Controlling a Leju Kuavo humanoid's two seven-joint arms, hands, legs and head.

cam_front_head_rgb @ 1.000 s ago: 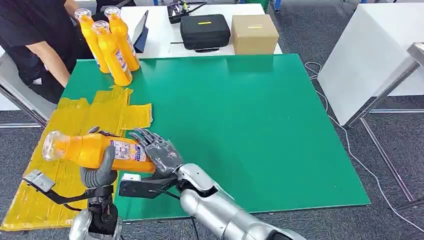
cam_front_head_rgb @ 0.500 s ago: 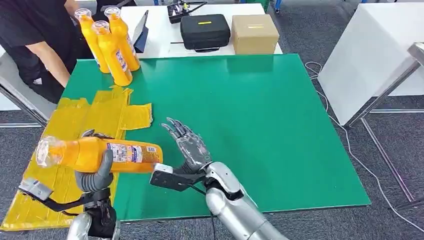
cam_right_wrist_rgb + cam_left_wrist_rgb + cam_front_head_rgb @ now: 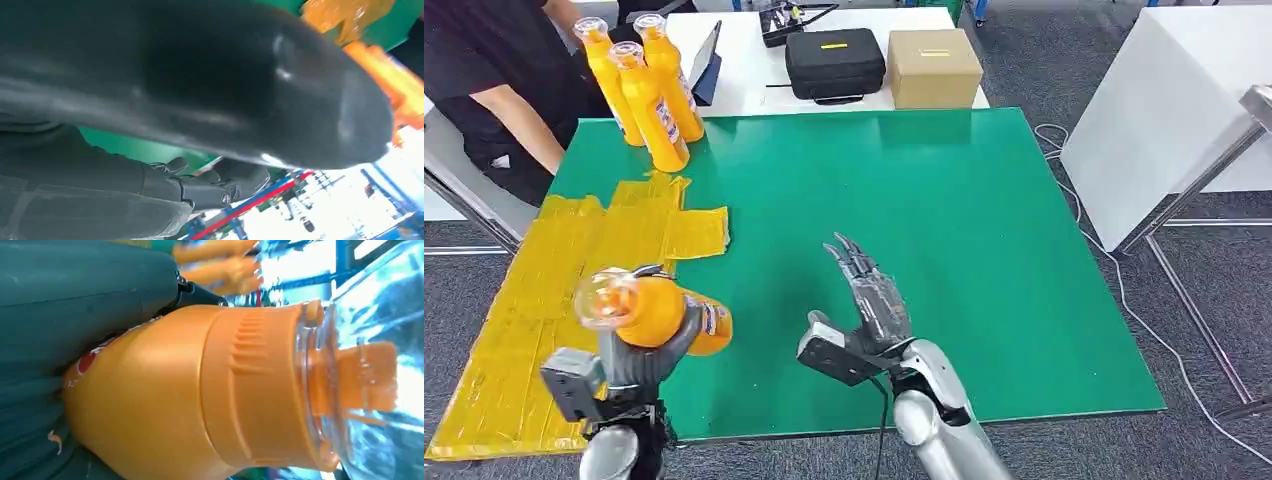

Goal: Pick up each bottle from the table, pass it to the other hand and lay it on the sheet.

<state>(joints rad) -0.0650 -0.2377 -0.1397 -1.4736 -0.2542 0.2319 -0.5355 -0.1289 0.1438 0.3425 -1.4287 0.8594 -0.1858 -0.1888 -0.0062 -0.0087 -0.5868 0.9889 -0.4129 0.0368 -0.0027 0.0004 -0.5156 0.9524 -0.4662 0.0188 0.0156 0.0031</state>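
One bottle (image 3: 659, 312), lower left of frame, gripped by left hand (image 3: 639, 350) over table edge beside sheet (image 3: 544, 270); could slip, roll off. Right hand (image 3: 869, 305) empty, fingers spread.

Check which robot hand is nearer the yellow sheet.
Left. The left robot hand holds a bottle at the yellow sheet edge; the right robot hand hovers open over green mat.

Orange bottle (image 3: 659, 312) (clear cap); yellow sheet (image 3: 574, 250)

right hand (image 3: 871, 300) released bottle (image 3: 656, 315), left hand (image 3: 646, 352) turned it.
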